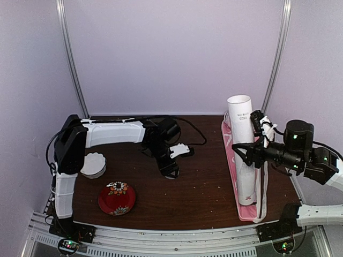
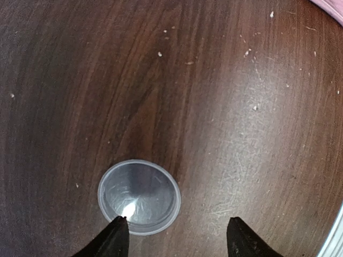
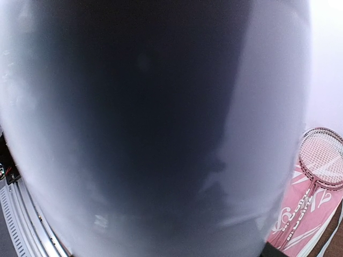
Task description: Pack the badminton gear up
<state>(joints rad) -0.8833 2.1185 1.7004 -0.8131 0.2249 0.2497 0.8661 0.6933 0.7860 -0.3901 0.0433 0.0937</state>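
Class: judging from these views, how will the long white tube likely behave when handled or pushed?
The long white tube stands tall over the pink bag, held by the right claw, so it likely tips if nudged. Its smooth round wall probably rolls and slips. The open hollow top suggests lightness.

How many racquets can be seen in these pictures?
1. A racquet head lies on the pink bag, at the right edge of the right wrist view. The white tube fills most of that view, so a second racquet may be hidden behind it or under the first.
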